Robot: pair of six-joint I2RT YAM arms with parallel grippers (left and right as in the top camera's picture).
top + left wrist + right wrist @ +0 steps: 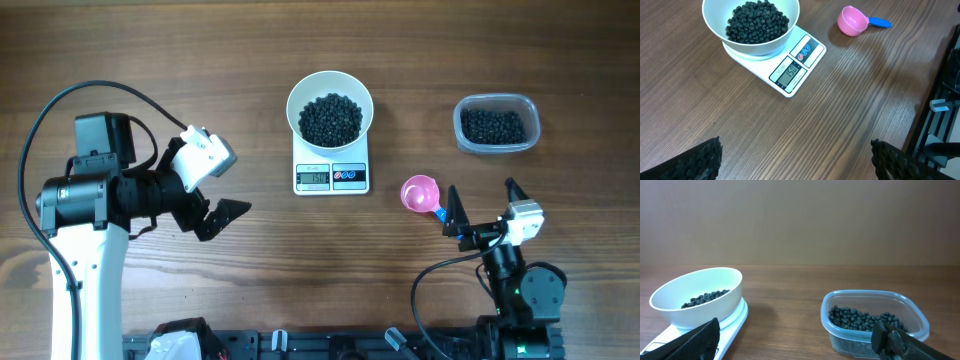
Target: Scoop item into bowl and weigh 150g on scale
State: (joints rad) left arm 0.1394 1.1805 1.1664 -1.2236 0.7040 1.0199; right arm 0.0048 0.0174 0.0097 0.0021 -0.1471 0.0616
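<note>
the task looks essentially done. the white bowl [293, 108] sits on the scale [331, 177] at the far middle of the table, filled with a dark heap of the item [331, 119]. in the left wrist view the display appears to read the target weight, though the digits are small. the pink scoop [420, 192] lies empty on the table, just right of the scale's near edge. the clear tub [458, 128], far right, holds more beans. the left gripper [222, 185] hangs at the left, well apart from the scale, its claw spread wide and holding nothing. the right gripper [484, 205] sits near right, close to the scoop's handle, likewise wide open and empty. judging by this, nothing is left but perhaps confirming the reading.
</note>
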